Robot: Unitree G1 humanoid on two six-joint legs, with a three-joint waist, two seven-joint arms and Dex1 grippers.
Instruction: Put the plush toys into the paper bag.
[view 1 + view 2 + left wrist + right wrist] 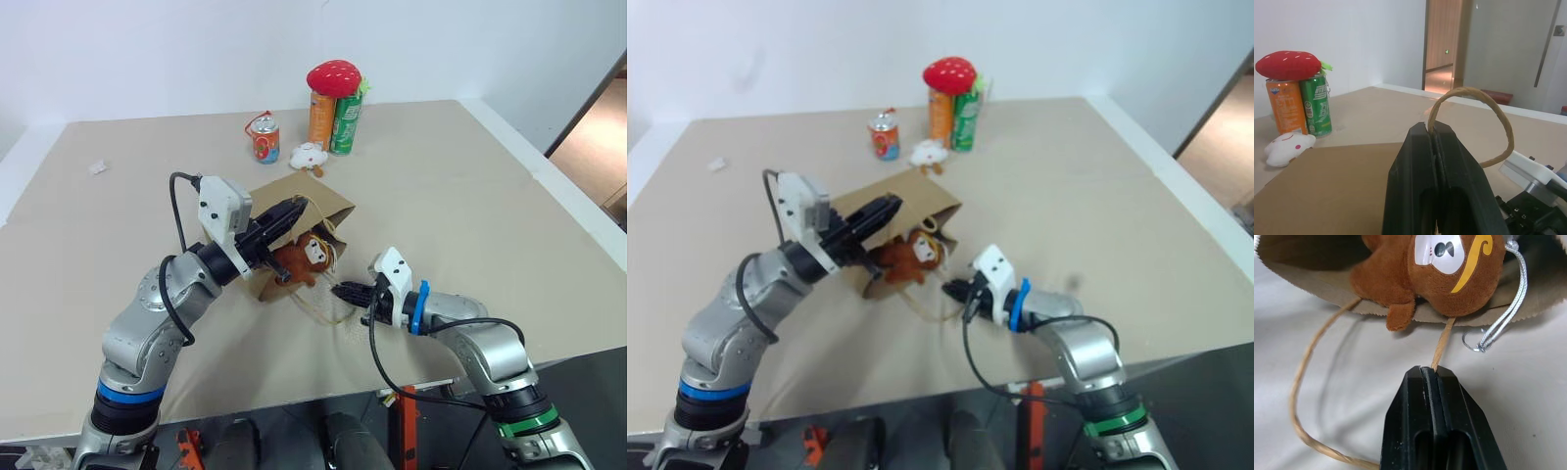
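A beige table [470, 196] seen from above. Left of centre, the left gripper [294, 211] is closed on the upper cord handle [1474, 95] of the brown paper bag [328, 201], which lies at the middle with its mouth toward the bottom edge. The brown monkey plush [302, 260] lies in that mouth. Just right, the right gripper [340, 290] is pinched shut on the lower cord handle [1442, 345]. Top centre: drink cans [333, 119], a strawberry plush [333, 77] on them, a white plush [309, 155] beside
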